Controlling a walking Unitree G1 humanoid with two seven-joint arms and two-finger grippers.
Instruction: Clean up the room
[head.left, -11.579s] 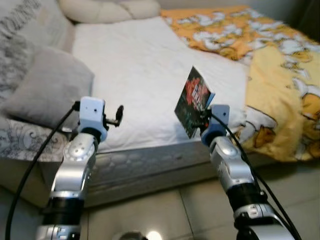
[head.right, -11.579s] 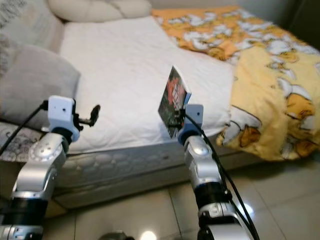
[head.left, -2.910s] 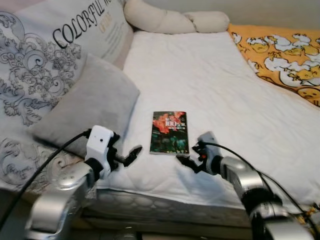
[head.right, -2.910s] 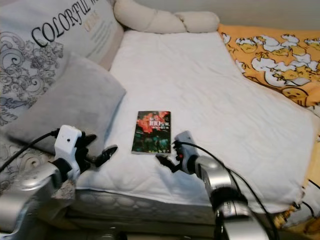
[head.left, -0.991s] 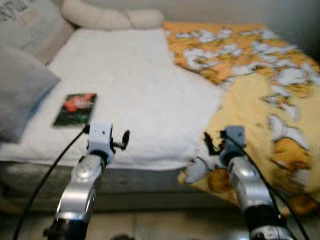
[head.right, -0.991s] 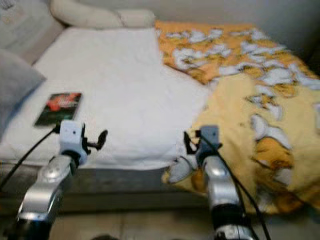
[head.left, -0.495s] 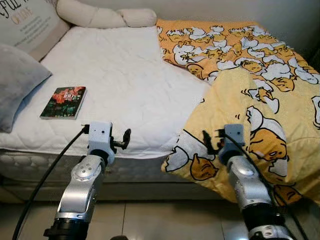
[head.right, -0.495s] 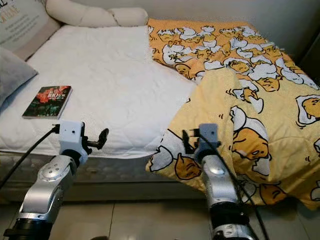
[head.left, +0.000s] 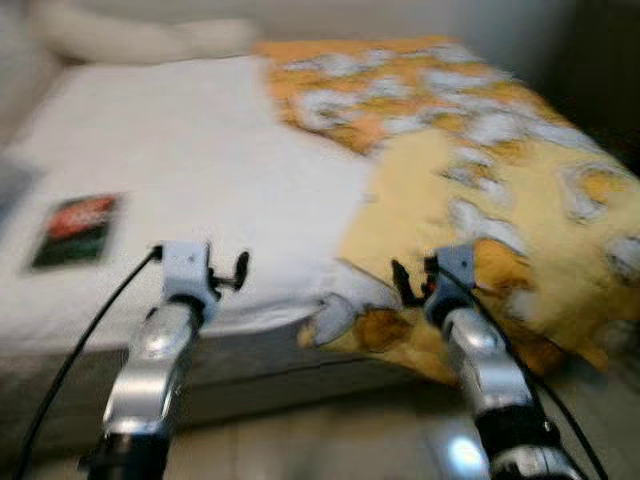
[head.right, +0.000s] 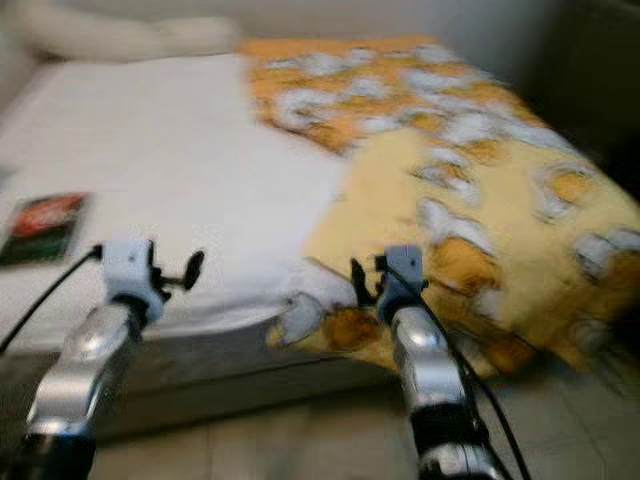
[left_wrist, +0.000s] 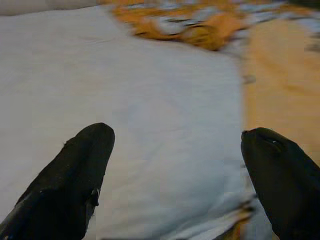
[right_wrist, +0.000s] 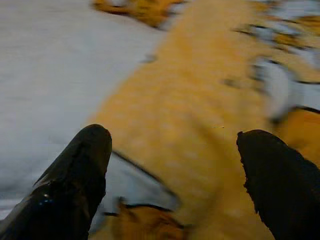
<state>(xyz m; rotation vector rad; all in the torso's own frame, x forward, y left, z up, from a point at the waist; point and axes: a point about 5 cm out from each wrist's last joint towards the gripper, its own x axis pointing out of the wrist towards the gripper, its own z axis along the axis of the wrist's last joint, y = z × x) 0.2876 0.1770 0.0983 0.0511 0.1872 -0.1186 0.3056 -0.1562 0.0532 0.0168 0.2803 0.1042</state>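
Both grippers (left_wrist: 175, 165) (right_wrist: 172, 170) spread, seemingly facing yellow blanket (head.left: 500, 190)

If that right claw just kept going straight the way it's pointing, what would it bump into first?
Most likely the yellow blanket. The right gripper, fingers spread wide, looks straight at the blanket where it drapes over the edge of the bed. The pictures are blurred, so depth is uncertain.

Blurred bed (head.left: 190, 160), pale tiled floor (head.left: 330, 440)

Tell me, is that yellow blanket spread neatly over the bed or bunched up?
Spread out, but not neatly. The yellow blanket lies mostly flat on one side, its edge drooping off the mattress, whose white surface lies bare.
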